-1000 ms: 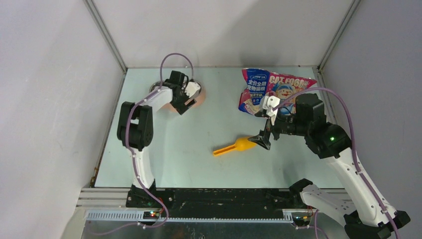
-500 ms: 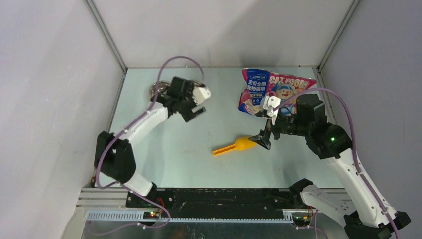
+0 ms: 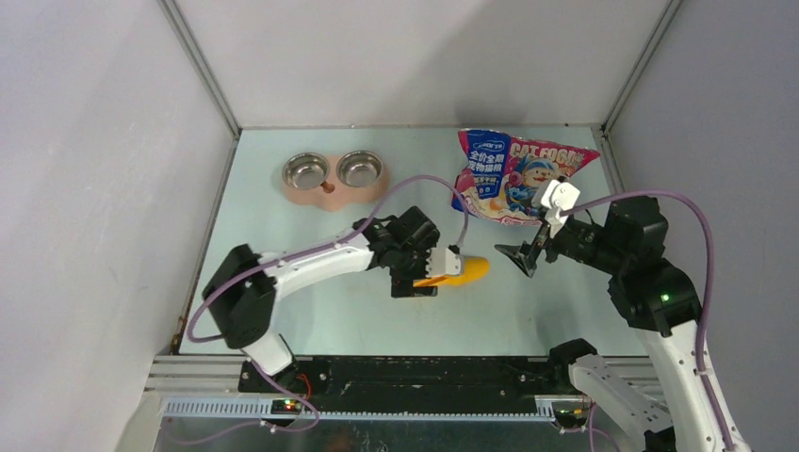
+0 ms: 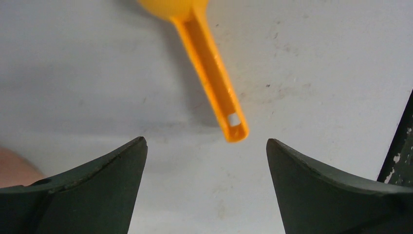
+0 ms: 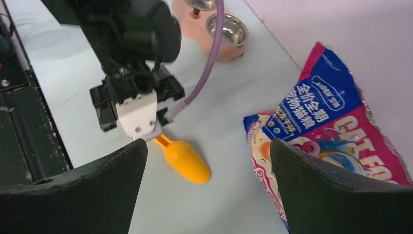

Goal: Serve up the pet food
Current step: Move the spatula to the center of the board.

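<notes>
Trouble could come if the wide-apart left claw shuts crooked on the long orange plastic scoop and flicks it away.

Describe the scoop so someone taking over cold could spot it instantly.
On the pale green table, look near the middle, in front of the CAT FOOD bag. The orange plastic scoop lies flat there, its handle under the open left gripper. It is the only orange thing; the pink double-bowl feeder sits far left.

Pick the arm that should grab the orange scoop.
Left arm: its open jaws hang right over the handle of the orange scoop; the right arm sits farther off, near the cat food bag.
</notes>
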You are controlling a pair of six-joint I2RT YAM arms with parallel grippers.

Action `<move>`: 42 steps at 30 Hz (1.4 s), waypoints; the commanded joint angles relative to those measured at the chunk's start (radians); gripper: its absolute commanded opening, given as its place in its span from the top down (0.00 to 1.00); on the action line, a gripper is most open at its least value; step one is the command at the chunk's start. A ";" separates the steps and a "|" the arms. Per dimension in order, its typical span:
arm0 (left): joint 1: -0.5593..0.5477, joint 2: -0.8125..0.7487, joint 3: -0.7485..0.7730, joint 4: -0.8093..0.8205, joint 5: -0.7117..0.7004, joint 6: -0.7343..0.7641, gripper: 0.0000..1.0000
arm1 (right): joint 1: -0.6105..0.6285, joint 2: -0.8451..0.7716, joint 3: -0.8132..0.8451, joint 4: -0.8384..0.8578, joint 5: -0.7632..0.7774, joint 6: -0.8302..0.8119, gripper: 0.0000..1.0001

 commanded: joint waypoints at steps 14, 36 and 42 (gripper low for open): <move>-0.057 0.283 0.145 0.011 0.019 -0.099 0.17 | -0.064 -0.075 -0.047 0.061 0.022 0.003 0.00; -0.026 0.270 0.095 -0.053 -0.009 -0.074 0.87 | -0.034 -0.078 -0.052 0.062 0.052 -0.014 0.00; 0.097 0.178 0.034 -0.072 -0.019 -0.062 0.99 | -0.025 -0.076 -0.053 0.062 0.055 -0.015 0.00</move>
